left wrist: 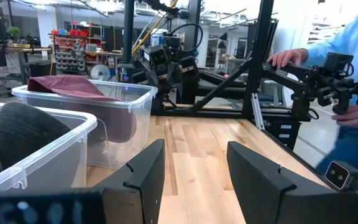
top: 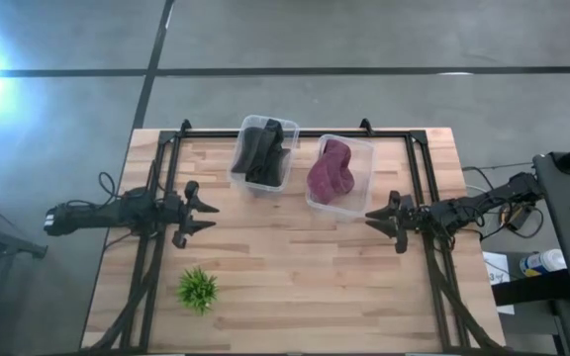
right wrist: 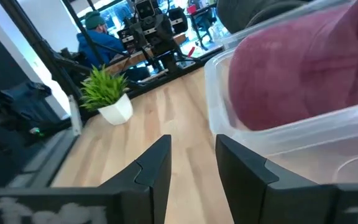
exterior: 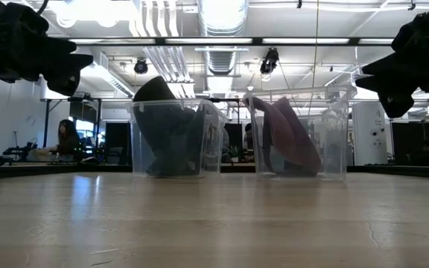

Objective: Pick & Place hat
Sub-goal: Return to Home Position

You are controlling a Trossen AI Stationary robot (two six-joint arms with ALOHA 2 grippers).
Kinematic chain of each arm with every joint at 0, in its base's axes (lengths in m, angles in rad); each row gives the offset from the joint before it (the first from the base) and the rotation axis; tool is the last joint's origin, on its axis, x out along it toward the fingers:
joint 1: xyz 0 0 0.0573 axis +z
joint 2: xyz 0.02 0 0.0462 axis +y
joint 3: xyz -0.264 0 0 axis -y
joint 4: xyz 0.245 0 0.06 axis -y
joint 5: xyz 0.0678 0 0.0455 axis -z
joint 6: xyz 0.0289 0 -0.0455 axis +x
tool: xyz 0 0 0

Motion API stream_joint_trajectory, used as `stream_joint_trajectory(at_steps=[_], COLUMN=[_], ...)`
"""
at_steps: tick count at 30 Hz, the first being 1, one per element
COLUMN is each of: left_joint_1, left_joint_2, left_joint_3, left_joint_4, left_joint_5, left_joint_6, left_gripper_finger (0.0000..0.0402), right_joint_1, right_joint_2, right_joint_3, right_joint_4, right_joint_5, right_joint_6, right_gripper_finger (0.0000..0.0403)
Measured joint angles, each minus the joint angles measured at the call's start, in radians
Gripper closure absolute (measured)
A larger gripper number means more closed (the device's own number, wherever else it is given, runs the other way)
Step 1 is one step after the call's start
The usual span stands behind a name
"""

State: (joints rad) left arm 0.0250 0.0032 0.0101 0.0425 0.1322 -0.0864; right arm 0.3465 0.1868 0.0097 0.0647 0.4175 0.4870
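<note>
A maroon hat (top: 330, 170) sits in the right clear bin (top: 364, 148), also seen in the low view (exterior: 293, 141) and the right wrist view (right wrist: 303, 68). A dark hat (top: 262, 153) fills the left clear bin (top: 247, 125), and its top rises above the rim (exterior: 162, 126). My left gripper (top: 208, 216) hovers open over the table's left side, holding nothing. My right gripper (top: 372, 220) hovers open just near of the maroon hat's bin, also empty.
A small green potted plant (top: 197, 289) stands near the table's near-left corner. Black frame rails (top: 156, 198) run along both sides of the wooden table (top: 295, 267). A person in a blue sleeve (left wrist: 353, 56) stands beyond the table's right side.
</note>
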Motion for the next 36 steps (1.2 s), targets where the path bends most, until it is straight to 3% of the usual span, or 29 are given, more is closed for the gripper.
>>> stream_joint_trajectory(at_steps=[3, 10, 13, 25, 36], left_joint_1=[0.000, 0.000, 0.000, 0.000, 0.000], left_joint_2=[0.000, 0.000, 0.000, 0.000, 0.000], left_joint_3=[0.000, 0.000, 0.000, 0.000, 0.000], left_joint_4=[0.000, 0.001, 0.001, 0.001, 0.001], left_joint_5=[0.000, 0.000, 0.000, 0.001, 0.001], left_joint_6=[0.000, 0.000, 0.000, 0.000, 0.000], left_gripper_finger=[0.0234, 0.0234, 0.0234, 0.0234, 0.0234], right_joint_1=[-0.038, -0.194, -0.240, -0.278, -0.277], right_joint_2=[-0.022, -0.122, -0.153, -0.171, -0.106], right_joint_3=[0.000, 0.000, 0.000, 0.000, 0.000], right_joint_4=[-0.001, -0.001, -0.027, -0.052, -0.052], right_joint_5=[-0.045, -0.372, -0.457, -0.441, -0.441], right_joint_6=[-0.057, -0.303, -0.347, -0.517, -0.399], right_gripper_finger=[0.0276, 0.0275, 0.0279, 0.0279, 0.0277])
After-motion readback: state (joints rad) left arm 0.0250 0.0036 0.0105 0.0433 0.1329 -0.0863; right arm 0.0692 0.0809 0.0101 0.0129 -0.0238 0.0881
